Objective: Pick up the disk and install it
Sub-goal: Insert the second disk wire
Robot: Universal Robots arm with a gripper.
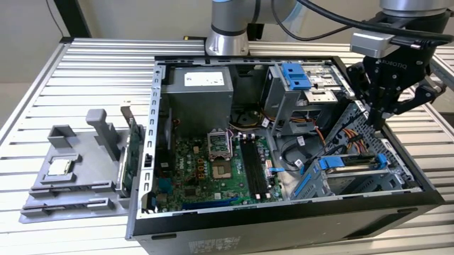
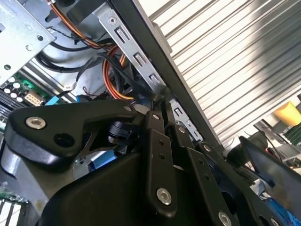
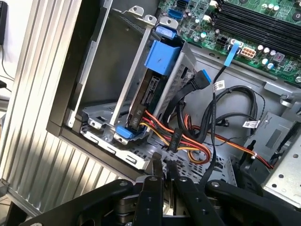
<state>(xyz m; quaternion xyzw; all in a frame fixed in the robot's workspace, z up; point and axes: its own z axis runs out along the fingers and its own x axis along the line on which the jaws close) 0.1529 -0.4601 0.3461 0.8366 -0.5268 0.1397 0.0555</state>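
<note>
The disk [image 1: 352,161] sits in the metal drive cage [image 1: 333,183] at the front of the open computer case, on the exterior view's right, with blue rails at both ends. In the first wrist view the disk [image 3: 145,101] stands edge-on in the cage under a blue rail, with red, yellow and orange cables plugged into it. My gripper [image 1: 381,121] hangs just above and behind the cage, apart from the disk. Its fingers [image 3: 156,176] are closed on a thin black cable. In the second wrist view the gripper [image 2: 160,106] is beside the case's side wall.
The open case [image 1: 284,223] holds a green motherboard [image 1: 212,170], a grey power-supply box [image 1: 199,85], an upper bay with a blue bracket [image 1: 294,74] and loose cables [image 3: 221,127]. A grey fixture [image 1: 71,175] holding a small chip [image 1: 60,166] stands on the slatted table at the exterior view's left.
</note>
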